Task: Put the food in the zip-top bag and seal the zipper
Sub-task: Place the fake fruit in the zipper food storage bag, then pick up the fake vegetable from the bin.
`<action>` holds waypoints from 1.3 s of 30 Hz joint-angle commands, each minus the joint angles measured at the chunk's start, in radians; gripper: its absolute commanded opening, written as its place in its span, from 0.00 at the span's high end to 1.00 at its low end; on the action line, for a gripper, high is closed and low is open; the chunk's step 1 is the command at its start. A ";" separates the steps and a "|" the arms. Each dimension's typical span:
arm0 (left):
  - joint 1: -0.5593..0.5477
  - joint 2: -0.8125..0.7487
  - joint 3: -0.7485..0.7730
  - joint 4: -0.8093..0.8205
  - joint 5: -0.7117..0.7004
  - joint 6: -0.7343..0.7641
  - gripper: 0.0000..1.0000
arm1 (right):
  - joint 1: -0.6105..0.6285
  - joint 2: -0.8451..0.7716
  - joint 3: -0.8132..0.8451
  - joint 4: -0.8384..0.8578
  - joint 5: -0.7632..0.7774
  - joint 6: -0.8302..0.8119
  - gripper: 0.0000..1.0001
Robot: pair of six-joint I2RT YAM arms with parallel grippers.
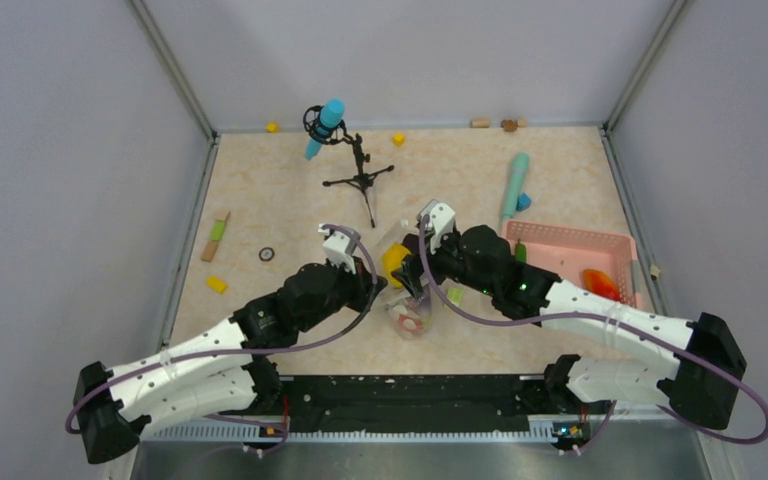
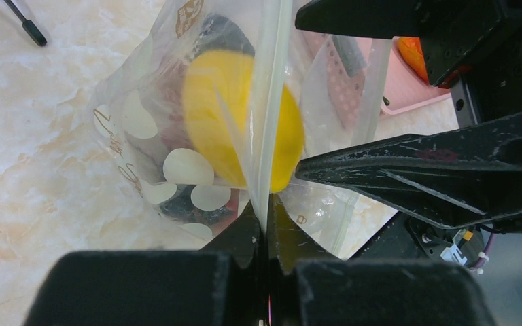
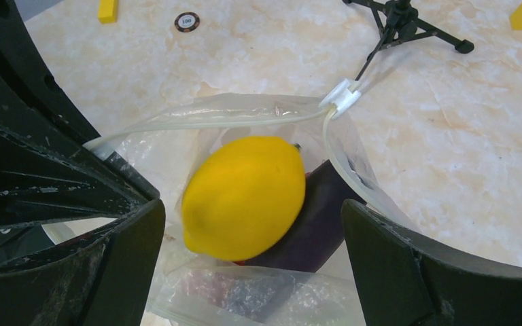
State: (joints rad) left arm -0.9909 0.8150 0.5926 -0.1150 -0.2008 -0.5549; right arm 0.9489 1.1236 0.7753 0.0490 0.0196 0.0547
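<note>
The zip-top bag stands mid-table with its mouth open upward, and it also shows in the right wrist view. My left gripper is shut on the bag's rim strip. The yellow lemon, slightly blurred, lies in the bag mouth on a dark purple eggplant; it also shows through the dotted plastic. My right gripper is open just above the bag, jaws on either side of the lemon without touching it. The white zipper slider sits at the far end of the rim.
A pink lattice basket at the right holds an orange piece and a green piece. A microphone tripod stands behind the bag. A teal cylinder, yellow blocks and a poker chip lie around.
</note>
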 commanded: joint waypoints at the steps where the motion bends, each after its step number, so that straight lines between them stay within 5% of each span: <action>1: 0.001 -0.038 0.003 0.031 -0.006 -0.003 1.00 | 0.009 0.004 0.074 -0.010 0.002 0.039 0.01; 9: 0.000 -0.050 0.031 -0.034 -0.097 -0.008 1.00 | 0.008 -0.083 0.085 -0.029 0.011 0.109 0.01; 15: 0.000 0.019 0.165 -0.263 -0.271 -0.091 1.00 | 0.009 -0.203 0.035 -0.045 0.149 0.152 0.01; 24: 0.001 0.155 0.364 -0.464 -0.178 -0.150 1.00 | -0.053 -0.234 0.023 -0.294 0.850 0.224 0.01; 31: 0.001 0.157 0.346 -0.392 -0.143 -0.114 1.00 | -0.482 -0.201 -0.003 -0.443 0.590 0.306 0.01; 39: 0.000 0.096 0.273 -0.330 -0.136 -0.076 1.00 | -0.701 -0.132 -0.078 -0.376 0.309 0.216 0.01</action>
State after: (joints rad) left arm -0.9909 0.9524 0.8883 -0.5064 -0.3450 -0.6559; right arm 0.3283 0.9447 0.7074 -0.3489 0.4904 0.2886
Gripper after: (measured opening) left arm 0.012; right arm 0.988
